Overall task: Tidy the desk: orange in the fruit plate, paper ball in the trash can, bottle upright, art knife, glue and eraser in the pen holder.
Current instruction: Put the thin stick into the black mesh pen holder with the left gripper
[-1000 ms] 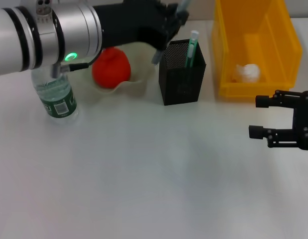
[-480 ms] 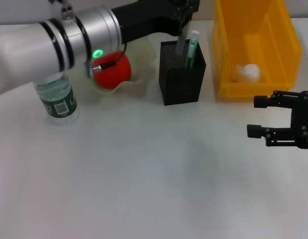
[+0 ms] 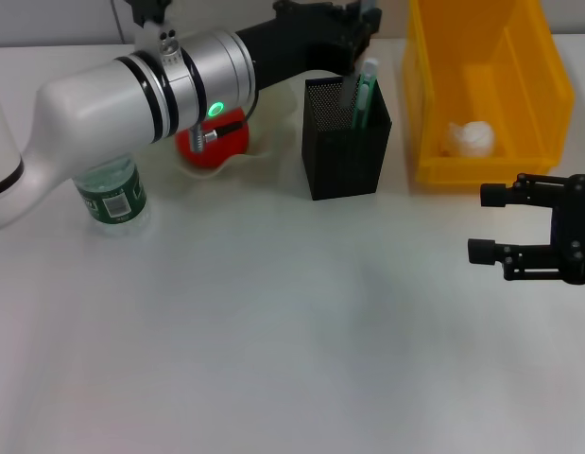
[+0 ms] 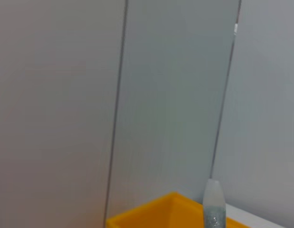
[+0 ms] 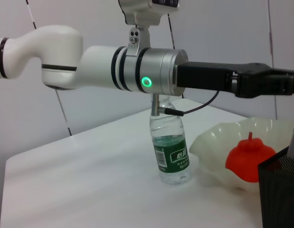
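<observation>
Pen holder | left tool above it, holding the glue | right tool parked, fingers apart

I see the black mesh pen holder upright at 12 o'clock, a green art knife leaning inside and the grey glitter glue held in my left gripper. At 10 o'clock, the red-orange fruit sits in the cream plate; the clear green-labelled bottle stands upright. The white paper ball lies in the yellow bin at 1 o'clock.
</observation>
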